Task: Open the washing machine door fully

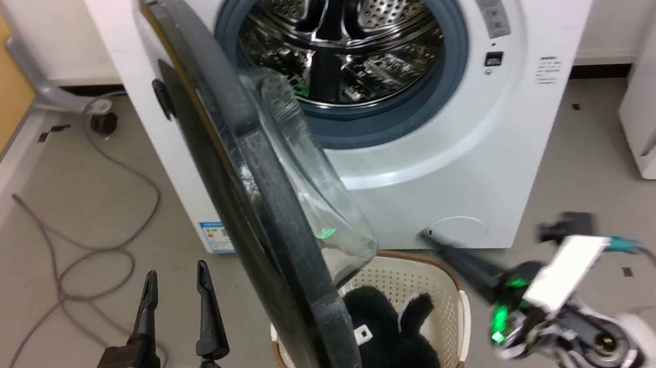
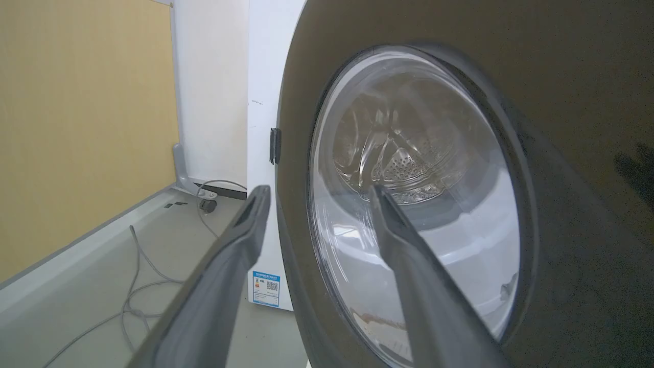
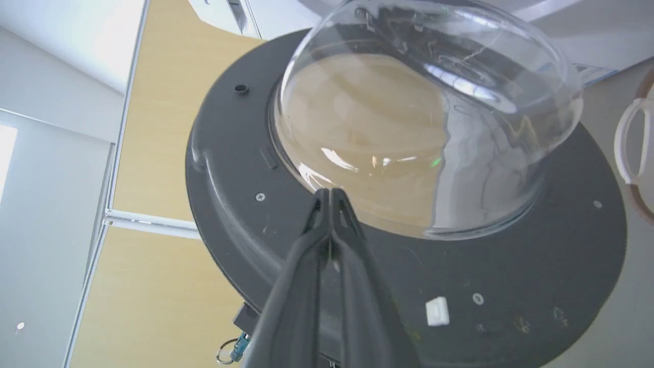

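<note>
Door [image 1: 240,175] stands partly open, swung out on its left-side hinge, nearly edge-on to my head camera. Its glass bowl [image 1: 307,168] faces right, toward the washer [image 1: 455,163]. Drum [image 1: 341,28] is exposed behind it. The door's lower edge hangs over a white basket [image 1: 437,270] with something black and furry [image 1: 391,331] in it.

Left gripper [image 1: 176,270] sits low on the door's outer side, its 2 fingers spread and empty, apart from the door. In the left wrist view it [image 2: 319,190] points at the glossy outer face and window.

Right gripper [image 1: 426,234] is on the inner side, fingers pressed together, nothing between them. In the right wrist view its tips [image 3: 327,191] lie at the base of the bowl [image 3: 424,128]; I cannot tell whether they touch it.

Grey cable [image 1: 65,263] loops on the floor at left.
</note>
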Tool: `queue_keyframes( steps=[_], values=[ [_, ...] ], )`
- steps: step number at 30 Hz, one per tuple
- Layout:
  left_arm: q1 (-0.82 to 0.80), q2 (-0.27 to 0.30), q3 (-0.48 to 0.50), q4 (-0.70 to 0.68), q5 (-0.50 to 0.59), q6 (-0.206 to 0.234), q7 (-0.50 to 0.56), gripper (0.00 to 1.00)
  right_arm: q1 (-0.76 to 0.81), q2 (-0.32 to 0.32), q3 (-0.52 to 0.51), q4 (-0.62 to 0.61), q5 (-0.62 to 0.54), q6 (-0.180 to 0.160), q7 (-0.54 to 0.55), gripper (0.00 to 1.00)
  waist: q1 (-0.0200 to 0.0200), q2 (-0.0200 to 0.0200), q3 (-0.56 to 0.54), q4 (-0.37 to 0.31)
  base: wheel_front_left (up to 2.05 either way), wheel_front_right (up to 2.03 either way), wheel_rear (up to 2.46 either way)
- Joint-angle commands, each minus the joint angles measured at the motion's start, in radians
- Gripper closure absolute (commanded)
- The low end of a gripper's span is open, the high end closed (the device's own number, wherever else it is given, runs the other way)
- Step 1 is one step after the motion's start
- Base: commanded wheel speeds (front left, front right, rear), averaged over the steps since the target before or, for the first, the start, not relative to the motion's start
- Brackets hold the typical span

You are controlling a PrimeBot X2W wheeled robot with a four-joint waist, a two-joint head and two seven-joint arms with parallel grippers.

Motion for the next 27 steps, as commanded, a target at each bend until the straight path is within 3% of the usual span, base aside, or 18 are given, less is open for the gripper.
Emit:
queue_keyframes(
  steps=[1,5,11,16,19,21,23,24,27],
  values=[
    [0.009,0.001,0.001,-0.003,0.004,0.003,-0.006,0.00,0.020,0.002,-0.015,-0.015,-0.003,0.001,-0.018,1.00,0.0001,0.0000,-0.005,-0.008,0.00,0.00,0.00],
    [0.015,0.001,0.005,-0.004,0.006,0.003,-0.006,0.00,0.054,-0.005,-0.082,-0.100,-0.062,0.001,-0.145,1.00,0.0001,0.0000,-0.012,-0.023,0.00,0.00,0.00],
    [0.021,0.001,0.013,-0.006,0.013,-0.002,-0.006,0.00,0.094,-0.051,-0.110,-0.199,-0.286,0.001,-0.441,1.00,0.0001,0.0000,-0.016,-0.044,0.00,0.00,0.00],
    [0.024,0.001,0.017,-0.007,0.014,-0.003,-0.006,0.00,0.118,-0.158,-0.064,-0.173,-0.661,0.001,-0.748,1.00,0.0001,0.0000,-0.018,-0.055,0.00,0.00,0.00],
    [0.028,0.001,0.020,-0.008,0.013,-0.002,-0.006,0.00,0.129,-0.153,-0.116,-0.135,-0.913,0.001,-0.779,1.00,0.0001,0.0000,-0.020,-0.061,0.00,0.00,0.00],
    [0.029,0.001,0.022,-0.009,0.013,-0.001,-0.006,0.00,0.142,-0.124,-0.175,-0.155,-1.111,0.001,-0.780,0.75,0.0001,0.0000,-0.018,-0.065,0.00,0.00,0.00],
    [0.030,0.001,0.022,-0.010,0.014,-0.001,-0.006,0.00,0.170,-0.076,-0.212,-0.170,-1.246,0.001,-0.781,0.31,0.0001,0.0000,-0.018,-0.066,0.00,0.00,0.00],
    [0.030,0.001,0.022,-0.010,0.015,-0.001,-0.006,0.00,0.182,-0.065,-0.220,-0.177,-1.312,0.001,-0.781,0.00,0.0001,0.0000,-0.018,-0.066,0.00,0.00,0.00],
    [0.028,0.001,0.021,-0.010,0.017,-0.003,-0.006,0.00,0.217,-0.035,-0.250,-0.184,-1.468,0.001,-0.781,0.00,0.0001,0.0000,-0.018,-0.064,0.00,0.00,0.00]
  ],
)
